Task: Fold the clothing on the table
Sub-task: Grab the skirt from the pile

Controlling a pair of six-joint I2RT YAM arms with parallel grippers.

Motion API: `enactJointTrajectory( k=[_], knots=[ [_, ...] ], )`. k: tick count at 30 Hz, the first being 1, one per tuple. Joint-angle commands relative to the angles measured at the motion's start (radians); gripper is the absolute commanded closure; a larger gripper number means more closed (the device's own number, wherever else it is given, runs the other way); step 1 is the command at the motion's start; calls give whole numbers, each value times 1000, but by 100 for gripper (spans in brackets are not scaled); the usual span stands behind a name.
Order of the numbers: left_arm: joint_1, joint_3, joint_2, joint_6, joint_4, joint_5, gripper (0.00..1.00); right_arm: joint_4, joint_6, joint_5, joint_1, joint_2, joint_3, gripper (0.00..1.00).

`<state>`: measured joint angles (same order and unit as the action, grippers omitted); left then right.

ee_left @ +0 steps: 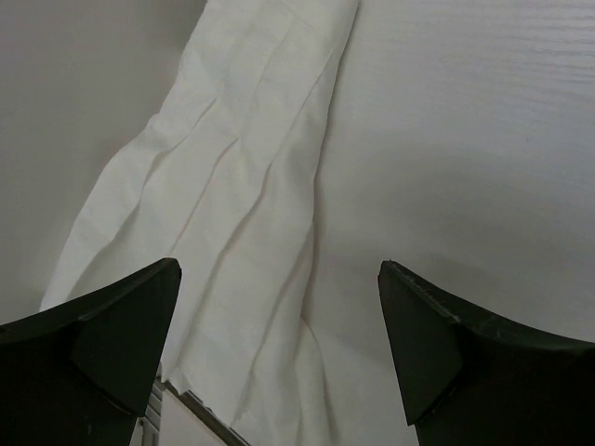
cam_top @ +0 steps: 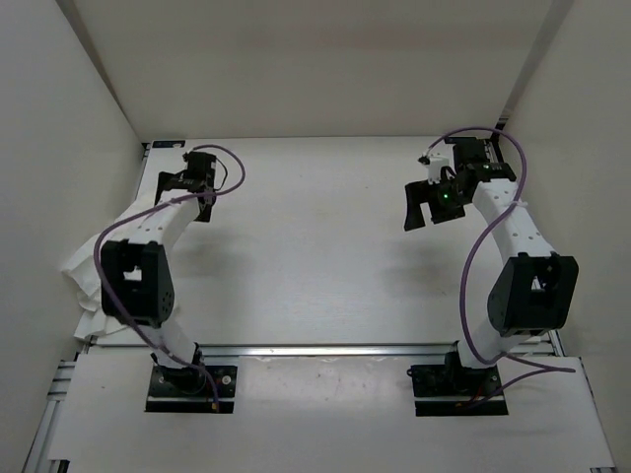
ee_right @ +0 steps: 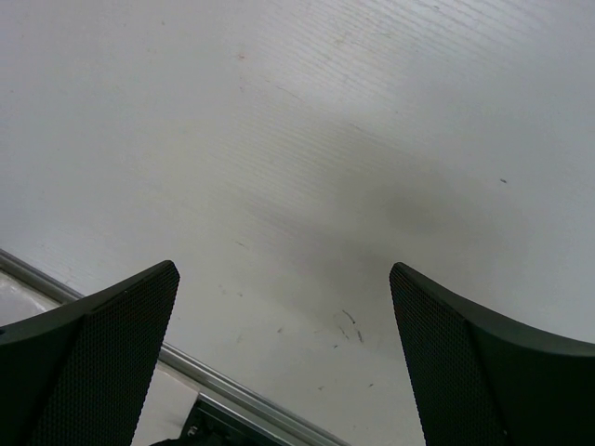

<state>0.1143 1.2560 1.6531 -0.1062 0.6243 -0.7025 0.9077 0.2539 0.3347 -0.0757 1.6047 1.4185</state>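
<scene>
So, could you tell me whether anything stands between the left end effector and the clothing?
Nothing visible does. The open left end effector looks straight at the clothing by the left wall, with only bare table beside it. From above, the left arm's own elbow overhangs part of it.

**Overhead view.** The clothing (cam_top: 79, 271) lies crumpled at the left side of the counter (cam_top: 315, 256). Its near part is hidden behind the left arm (cam_top: 138, 276), and sleeves and collar cannot be made out.

**Left wrist view.** The clothing runs out past the top and bottom edges, so neither end shows. Both fingers (ee_left: 102, 344) of the left end effector (ee_left: 277, 269) are cut off by the lower edge.

**Right wrist view.** The right end effector (ee_right: 284, 269) is likewise cropped at its base. The metal rail (ee_right: 232, 395) leaves the view at left and bottom. A dark part (ee_right: 209, 429) beneath it is cropped too far to identify.
</scene>
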Motion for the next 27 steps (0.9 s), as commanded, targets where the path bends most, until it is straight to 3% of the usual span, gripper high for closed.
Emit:
enactJointTrajectory(
  k=[1, 5, 11, 18, 20, 23, 25, 27],
  knots=[
    [-13, 94, 132, 82, 26, -41, 2, 7, -15, 66, 54, 0, 10, 1],
    [-76, 111, 241, 102, 44, 20, 1, 37, -41, 122, 125, -29, 51, 1],
    [-172, 91, 296, 68, 11, -57, 3, 59, -68, 165, 198, -120, 30, 1],
    [-245, 212, 402, 23, -26, -35, 2, 82, -45, 139, 218, -137, 6, 1],
    [-258, 242, 439, 8, -28, -29, 13, 92, -45, 138, 258, -124, 20, 1],
    [-274, 260, 467, -1, -41, 6, 44, 102, -50, 155, 293, -117, 17, 1],
    [-278, 256, 473, -6, -37, 44, 75, 94, -54, 156, 301, -117, -1, 1],
    [-280, 252, 465, -9, -43, 67, 100, 82, -62, 156, 301, -130, -29, 1]
  ],
)
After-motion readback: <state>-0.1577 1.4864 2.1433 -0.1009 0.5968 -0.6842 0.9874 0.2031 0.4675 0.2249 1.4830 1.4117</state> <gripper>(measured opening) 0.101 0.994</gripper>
